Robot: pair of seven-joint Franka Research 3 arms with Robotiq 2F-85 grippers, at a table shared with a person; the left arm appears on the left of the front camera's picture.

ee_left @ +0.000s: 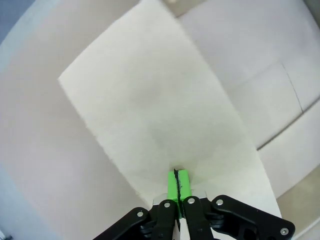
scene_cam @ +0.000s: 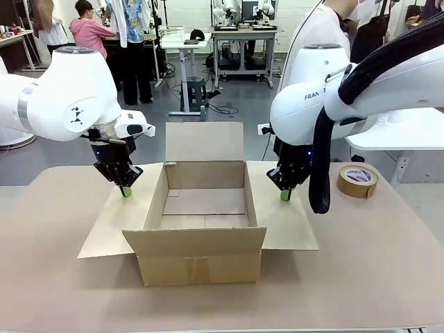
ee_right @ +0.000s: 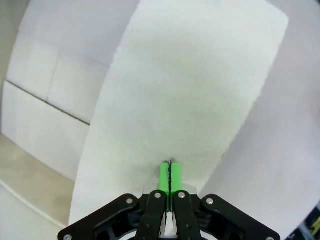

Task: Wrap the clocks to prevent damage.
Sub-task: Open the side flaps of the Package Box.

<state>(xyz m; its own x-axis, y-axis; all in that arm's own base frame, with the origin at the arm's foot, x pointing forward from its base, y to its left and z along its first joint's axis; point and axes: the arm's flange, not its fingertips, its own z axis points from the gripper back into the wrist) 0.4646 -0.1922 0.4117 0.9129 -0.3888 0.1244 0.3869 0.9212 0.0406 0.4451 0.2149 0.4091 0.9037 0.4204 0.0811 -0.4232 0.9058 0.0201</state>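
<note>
Flanking the open box (scene_cam: 201, 267), left fingers (scene_cam: 126, 190), right fingers (scene_cam: 285, 195), both closed (empty), tips on its flaps (scene_cam: 111, 229).

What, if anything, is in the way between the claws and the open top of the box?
Nothing visible. The box stands open with its flaps folded out and nothing over the opening. The left claw and right claw, both shut, point down onto the left flap and right flap, just beside the opening. The tape lies apart, farther right.

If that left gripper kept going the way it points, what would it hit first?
The left flap of the cardboard box, folded out just beneath the shut left gripper; they may be touching.
</note>
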